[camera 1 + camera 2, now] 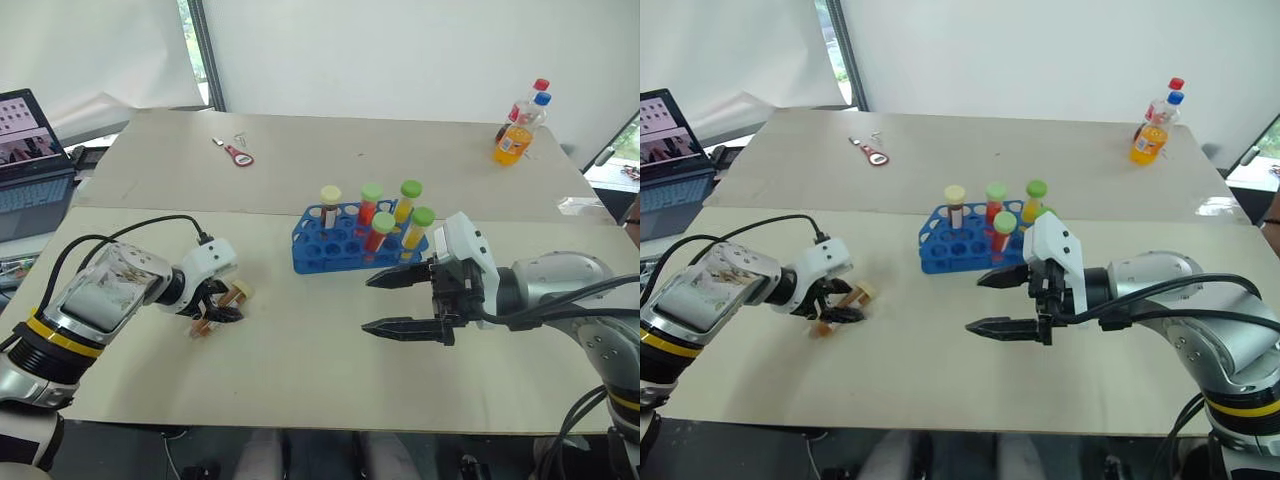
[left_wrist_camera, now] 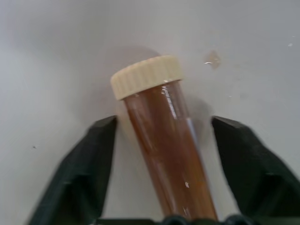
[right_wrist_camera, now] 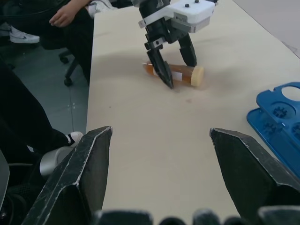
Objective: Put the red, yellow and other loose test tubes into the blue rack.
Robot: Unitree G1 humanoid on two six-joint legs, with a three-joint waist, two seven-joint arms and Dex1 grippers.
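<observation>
A loose test tube with brown liquid and a cream cap lies flat on the table, left of the blue rack. My left gripper points down over it. Its fingers straddle the tube's body with small gaps on both sides, so it is open. In the right wrist view the same tube lies under the left gripper. The rack holds several upright tubes with green or cream caps and red or yellow contents. My right gripper hovers open and empty in front of the rack, pointing left.
Two drink bottles stand at the far right of the table. A red-handled tool lies at the back, and a laptop sits at the left. A seated person's hand is beyond the table's near edge.
</observation>
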